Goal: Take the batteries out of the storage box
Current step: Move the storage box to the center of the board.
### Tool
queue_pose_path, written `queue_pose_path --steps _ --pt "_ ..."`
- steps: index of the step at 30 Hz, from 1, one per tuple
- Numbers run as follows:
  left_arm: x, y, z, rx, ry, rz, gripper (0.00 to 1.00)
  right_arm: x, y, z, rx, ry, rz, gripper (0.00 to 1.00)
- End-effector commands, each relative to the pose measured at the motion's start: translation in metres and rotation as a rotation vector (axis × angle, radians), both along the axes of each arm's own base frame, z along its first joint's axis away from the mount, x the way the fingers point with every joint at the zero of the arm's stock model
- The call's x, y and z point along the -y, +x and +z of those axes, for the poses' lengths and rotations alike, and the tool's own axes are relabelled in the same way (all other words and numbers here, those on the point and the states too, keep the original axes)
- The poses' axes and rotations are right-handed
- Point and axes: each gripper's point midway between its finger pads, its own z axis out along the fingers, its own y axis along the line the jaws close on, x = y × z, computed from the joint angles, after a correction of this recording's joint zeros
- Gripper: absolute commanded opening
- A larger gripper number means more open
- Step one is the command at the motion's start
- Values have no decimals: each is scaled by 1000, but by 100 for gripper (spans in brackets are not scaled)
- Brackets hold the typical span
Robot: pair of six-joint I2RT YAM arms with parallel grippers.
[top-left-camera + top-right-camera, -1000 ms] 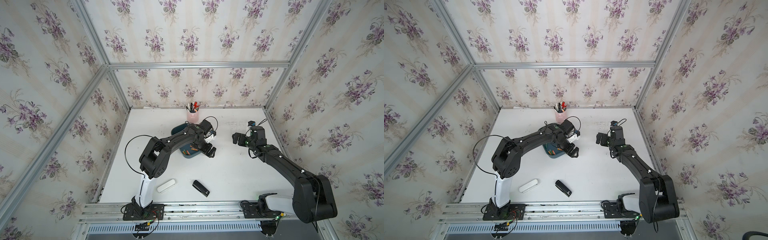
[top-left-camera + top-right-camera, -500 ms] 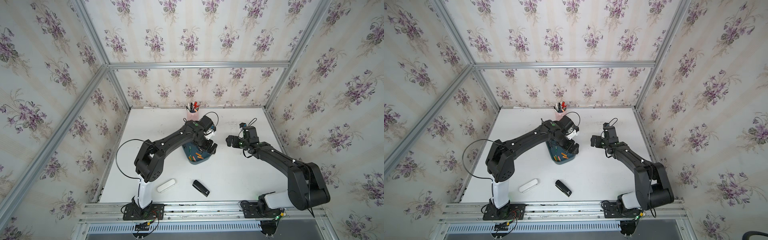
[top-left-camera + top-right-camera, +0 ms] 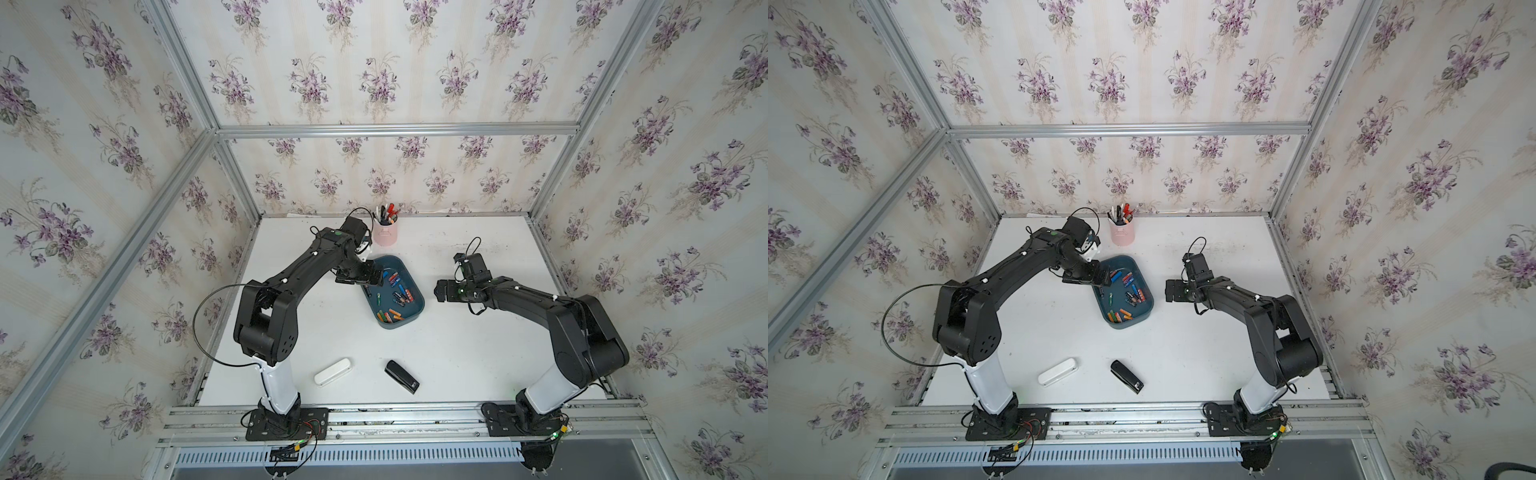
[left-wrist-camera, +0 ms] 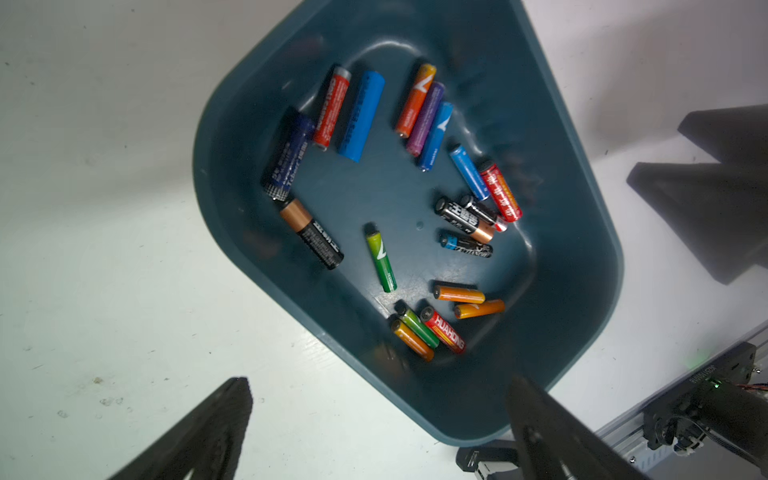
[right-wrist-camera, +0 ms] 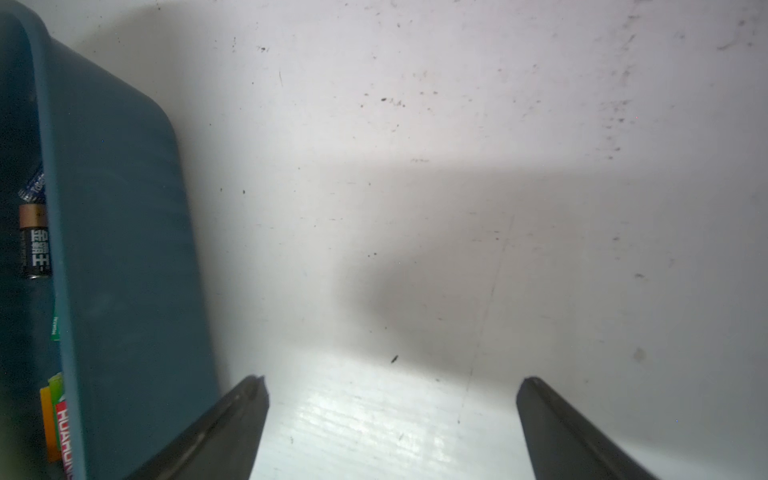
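- The left end effector gapes wide and holds nothing. Over the last second it has swung from the right side of the dark teal plastic storage box across to its left rim.
- The right end effector, equally spread and empty, has drawn in from well apart to just beside the box's right wall, above the white counter.
- The small many-coloured cylindrical batteries all lie loose inside the box, mid-counter.
- In both top views the left end effector hides the box's left edge. The right wrist view shows only slivers of batteries over the wall.
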Motion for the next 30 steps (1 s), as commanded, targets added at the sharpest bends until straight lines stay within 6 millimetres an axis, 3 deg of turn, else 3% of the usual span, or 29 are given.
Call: queue_pose_path --steps 1,5,14,25,30 --pt "2 3 -14 -26 -18 11 100 -3 1 1 3 -11 13 98" --pt "8 12 -30 -48 -33 6 100 -9 0 0 -3 -11 30 98" --pt "30 28 -25 -51 -108 -31 100 -19 -11 -1 -27 7 61 97" --pt "52 25 -27 -70 -126 -81 100 -32 -24 1 -48 45 91 96" --pt "51 26 -26 -63 -116 -84 100 -25 -25 3 -45 10 65 95"
